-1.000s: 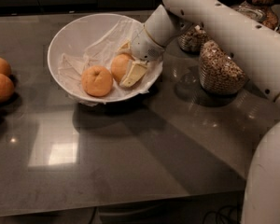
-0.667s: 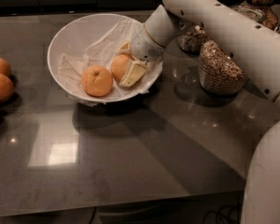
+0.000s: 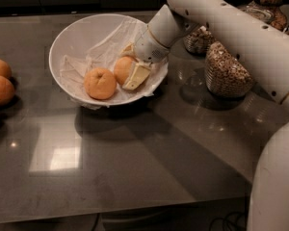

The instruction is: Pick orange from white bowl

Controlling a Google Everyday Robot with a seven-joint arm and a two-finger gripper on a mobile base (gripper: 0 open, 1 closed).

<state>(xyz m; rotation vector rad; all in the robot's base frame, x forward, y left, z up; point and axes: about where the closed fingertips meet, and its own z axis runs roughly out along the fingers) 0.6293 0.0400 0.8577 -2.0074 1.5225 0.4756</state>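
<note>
The white bowl (image 3: 62, 42) stands on the dark table at the back left, lined with crumpled white paper. Two fruits lie in it. The orange (image 3: 119, 70), pale and smooth, sits at the right side of the bowl. A deeper-orange fruit with a stem dimple (image 3: 100, 83) lies just left of it. My gripper (image 3: 125, 69) reaches down into the bowl from the right. One cream finger (image 3: 136, 76) lies against the front right of the orange and the other (image 3: 128, 50) sits behind it, so the fingers close on the orange, which rests in the bowl.
Several more oranges (image 3: 0, 89) lie at the table's left edge. Glass jars of cereal (image 3: 225, 71) stand right of the bowl, another (image 3: 197, 40) behind. My white arm (image 3: 241, 32) spans the right side above them.
</note>
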